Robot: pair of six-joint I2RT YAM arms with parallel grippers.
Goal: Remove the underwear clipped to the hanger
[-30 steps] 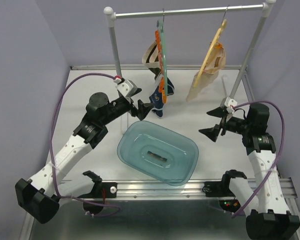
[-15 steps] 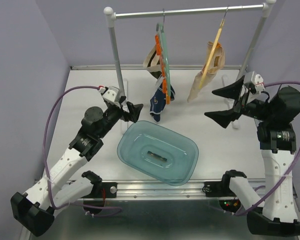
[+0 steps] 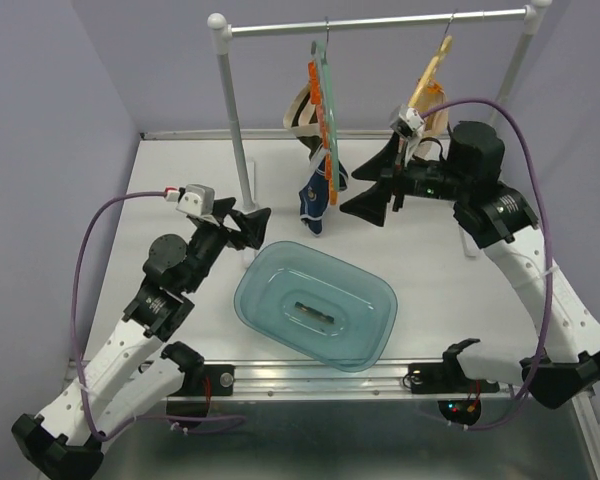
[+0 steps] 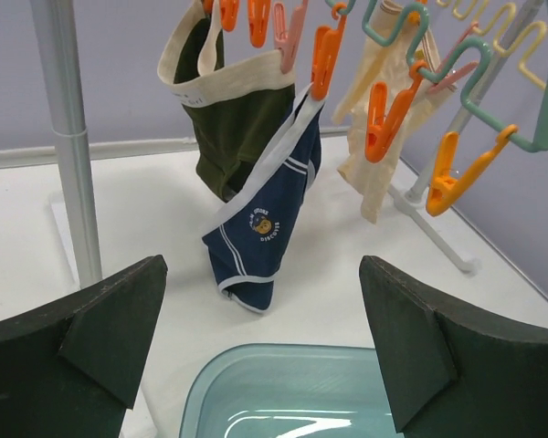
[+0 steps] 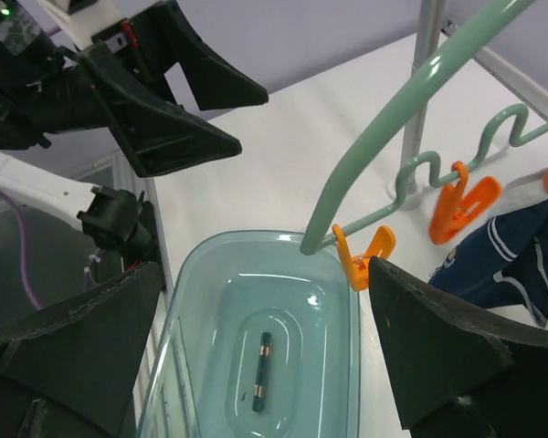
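Observation:
The underwear hangs from a rack. A navy brief (image 3: 316, 200) (image 4: 265, 219) (image 5: 511, 260) and a dark olive one with cream trim (image 3: 302, 118) (image 4: 233, 119) are clipped to the teal hanger (image 3: 323, 85) (image 4: 420, 50) (image 5: 384, 137). A pale beige one (image 3: 430, 112) (image 4: 373, 164) hangs on a yellow hanger (image 3: 432, 70), partly behind my right arm. The right gripper (image 3: 352, 190) (image 5: 265, 269) is open just right of the navy brief, with nothing between its fingers. Left of the brief and short of it, the left gripper (image 3: 253, 228) (image 4: 263, 266) is also open and empty.
A teal plastic basin (image 3: 252, 290) (image 4: 221, 372) (image 5: 194, 274) sits on the table below the hangers. The rack's left post (image 3: 232, 110) stands close to my left gripper; its right post (image 3: 500, 110) is behind my right arm. Orange clips (image 5: 361, 260) hang from the teal hanger.
My right arm has swung up and left, from the table's right side to beside the navy brief. The left gripper has drawn back to the left. Both stay open.

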